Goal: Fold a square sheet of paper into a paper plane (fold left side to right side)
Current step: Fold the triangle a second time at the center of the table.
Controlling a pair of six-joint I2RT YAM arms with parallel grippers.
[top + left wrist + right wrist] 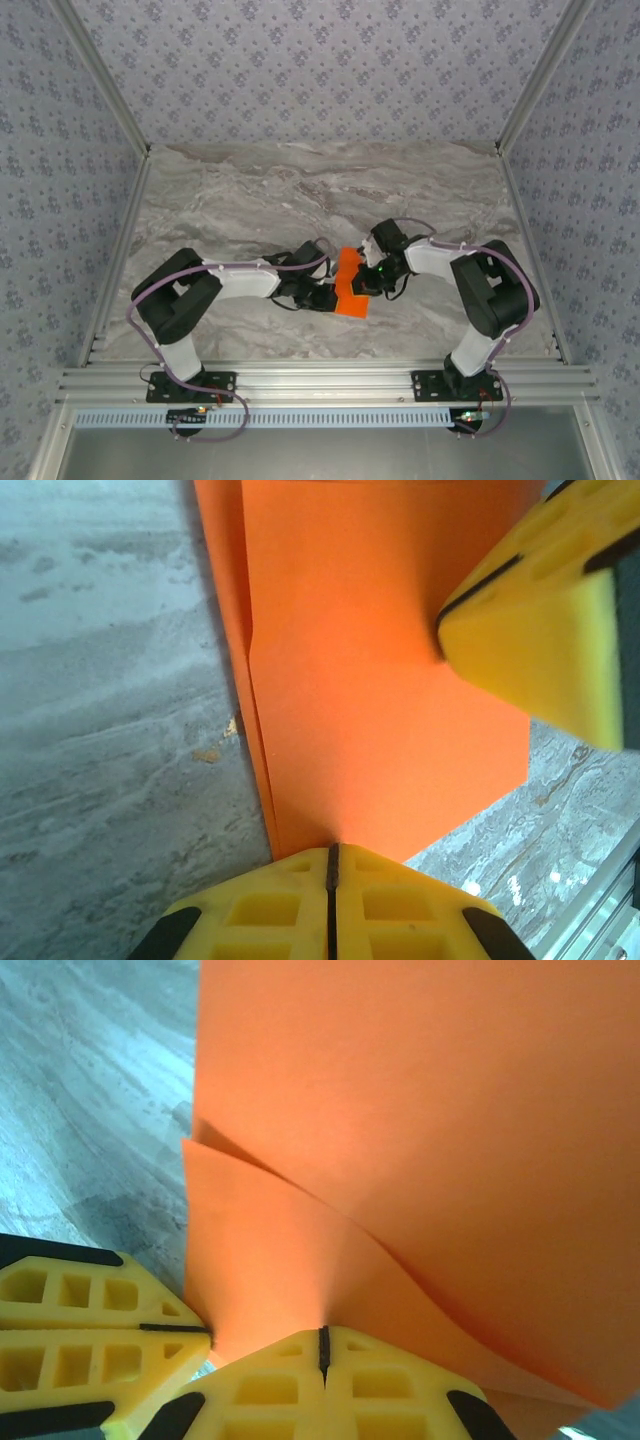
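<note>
Pinching the thin orange paper sheet [380, 730], seemingly folded once, the left fingers [270, 910] and right fingers [265, 1390] apparently face most plane creases yet undone.

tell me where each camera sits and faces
Top external: above, behind the robot, looking down at the table; left arm and right arm meet at the orange paper.
Left wrist: on its arm, looking along the shut left tool at the paper.
Right wrist: on its arm, along the shut right tool.
Shared: both wrist views show the paper and the other tool.

grey marble table [300, 190], patterned walls [320, 60]
</note>
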